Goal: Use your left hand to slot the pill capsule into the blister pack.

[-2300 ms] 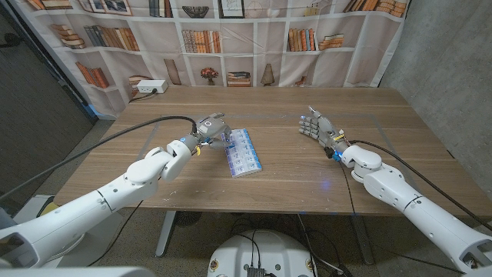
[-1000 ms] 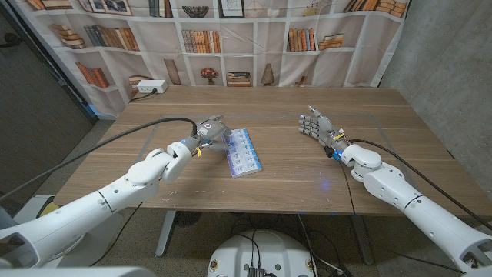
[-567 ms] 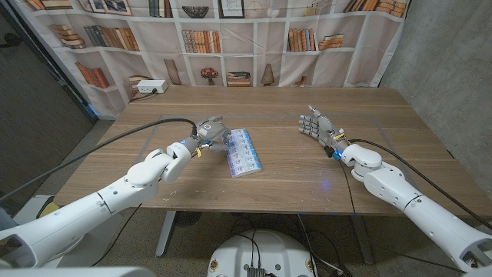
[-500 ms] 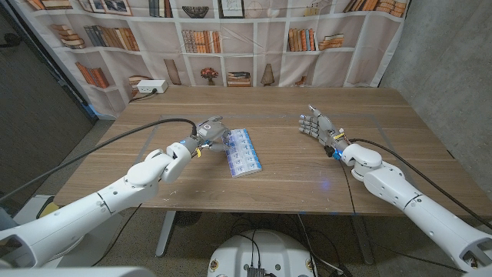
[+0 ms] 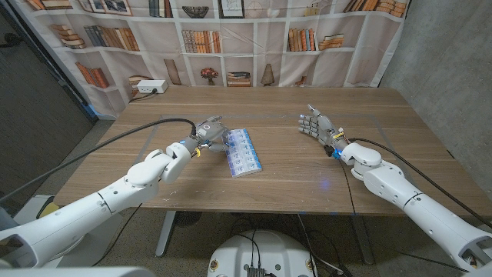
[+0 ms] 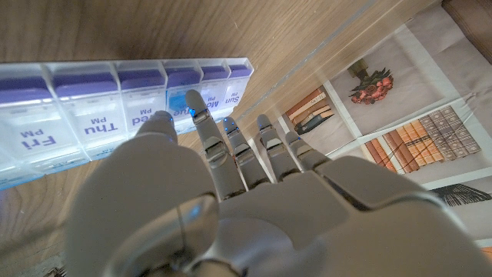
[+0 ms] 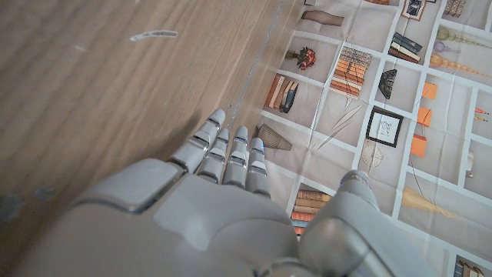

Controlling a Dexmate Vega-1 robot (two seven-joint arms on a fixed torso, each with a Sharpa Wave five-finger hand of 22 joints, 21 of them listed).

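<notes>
The left hand [image 5: 209, 131] reaches over the pill box [image 5: 243, 152], fingers [image 6: 201, 115] extended, nothing pinched at their tips above the Tue compartment. Farther right, the right hand [image 5: 317, 125] waits, fingers spread, holding nothing.

Matt brown wood-grain table [image 5: 292, 165], translucent glossy plastic pill organiser [image 5: 242, 151] with purple lids, smooth grey matt plastic-looking left hand [image 6: 231, 200], printed cloth bookshelf backdrop [image 5: 254, 38] upper frame
</notes>
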